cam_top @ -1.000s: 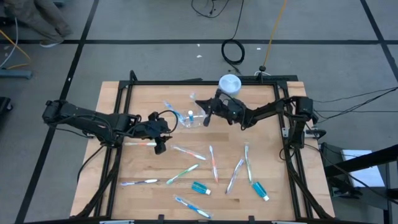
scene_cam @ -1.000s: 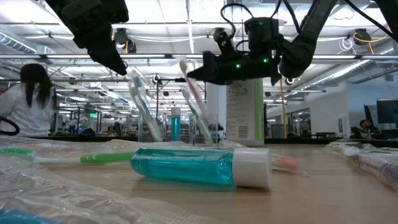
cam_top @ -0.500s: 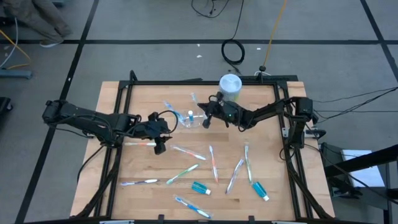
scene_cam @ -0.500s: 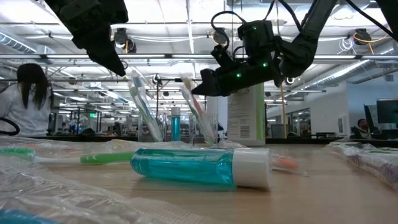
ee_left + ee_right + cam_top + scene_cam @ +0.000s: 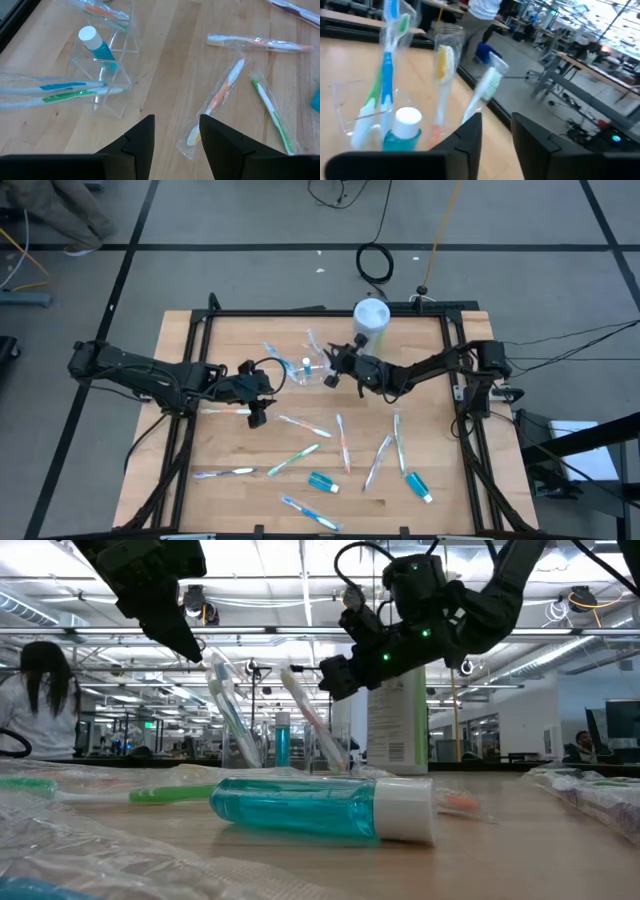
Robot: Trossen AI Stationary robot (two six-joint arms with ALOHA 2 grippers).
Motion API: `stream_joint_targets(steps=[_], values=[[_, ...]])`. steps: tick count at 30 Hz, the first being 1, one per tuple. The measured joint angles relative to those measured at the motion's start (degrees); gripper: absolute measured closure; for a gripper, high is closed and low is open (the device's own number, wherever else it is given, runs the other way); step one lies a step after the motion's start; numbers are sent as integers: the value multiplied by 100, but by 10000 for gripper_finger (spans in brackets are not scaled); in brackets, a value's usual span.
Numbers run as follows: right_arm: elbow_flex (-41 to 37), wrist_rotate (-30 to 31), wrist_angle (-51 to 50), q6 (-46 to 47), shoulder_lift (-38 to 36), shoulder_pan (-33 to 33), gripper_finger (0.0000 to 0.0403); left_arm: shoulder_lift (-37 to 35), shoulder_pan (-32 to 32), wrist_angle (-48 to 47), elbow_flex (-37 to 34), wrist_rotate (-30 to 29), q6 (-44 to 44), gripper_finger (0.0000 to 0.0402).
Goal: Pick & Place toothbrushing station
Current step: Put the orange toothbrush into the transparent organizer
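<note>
**Colleague:** Where does it stand?

**Me:** I have the right gripper (image 5: 327, 373) just beside the small clear plastic cup (image 5: 308, 372), near the far middle of the wooden counter (image 5: 230, 450). Its fingers are parted with nothing between them. Several wrapped pastel-handled toothbrushes (image 5: 387, 45) and one small blue mouthwash bottle with a white cap (image 5: 405, 131) stand leaning in the cup. I judge a brush has just been delivered there.

**Colleague:** And the left arm?

**Me:** My left gripper (image 5: 257, 413) hangs over the counter's left half, fingers apart and empty, with an orange-handled wrapped toothbrush (image 5: 218, 99) lying ahead of it.

**Colleague:** What's next?

**Me:** Plenty remains loose: more brushes and two blue bottles (image 5: 322, 482) nearer the front edge. I'd lift the right gripper clear without knocking the leaning handles, then lower onto the next brush, squeezing across its thin handle.
</note>
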Motion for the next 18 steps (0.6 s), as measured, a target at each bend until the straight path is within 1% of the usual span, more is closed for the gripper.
stream_joint_targets(steps=[5,8,10,13,16,18], values=[[-3,-41,-508,426,-376,295,268,0,-1,0,0,4,1,240],[-4,-48,-1488,458,-841,533,261,0,-1,2,0,4,1,240],[-2,-90,-2226,682,-1199,706,260,0,-1,2,0,2,1,240],[-2,-600,-3610,1474,-1806,934,261,0,-1,9,0,2,2,240],[-2,-1488,-4670,2367,-2309,1078,265,0,-1,18,0,2,-33,240],[-2,-2091,-5179,2790,-2557,1165,269,0,-1,33,0,2,-115,240]])
